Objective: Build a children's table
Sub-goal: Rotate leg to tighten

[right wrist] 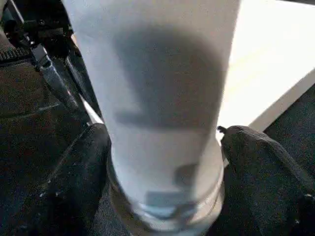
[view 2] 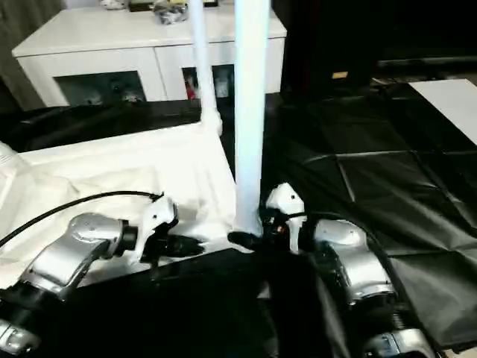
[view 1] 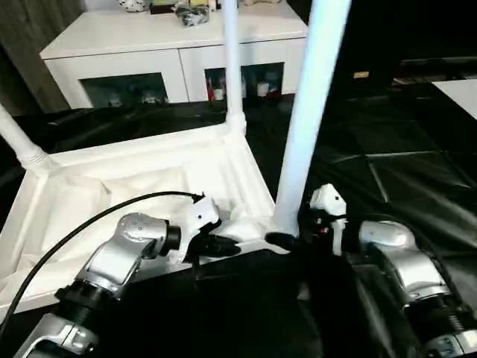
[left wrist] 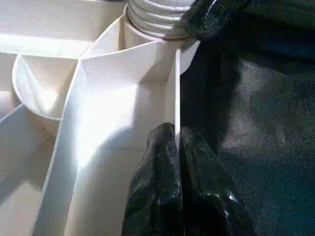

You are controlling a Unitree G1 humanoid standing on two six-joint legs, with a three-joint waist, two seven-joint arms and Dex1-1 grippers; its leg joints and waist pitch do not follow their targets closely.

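On black floor: children's table (view 1: 149, 175) upside down, legs pointing up; left tool (left wrist: 176, 142) pinching rim; right tool (right wrist: 165, 162) wide around near leg (view 1: 309, 112).

Silver forearms (view 1: 123, 257), white wrist housings, black fingers, black cable (view 1: 67, 239)

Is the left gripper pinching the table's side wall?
Yes, the left gripper is shut on the table's thin white side wall.

The near leg (view 1: 309, 119) stands right between the right gripper (right wrist: 162, 162) fingers; the table (view 1: 149, 168) rim blocks the left gripper (left wrist: 176, 142); black floor (view 1: 402, 171) on the right lies open
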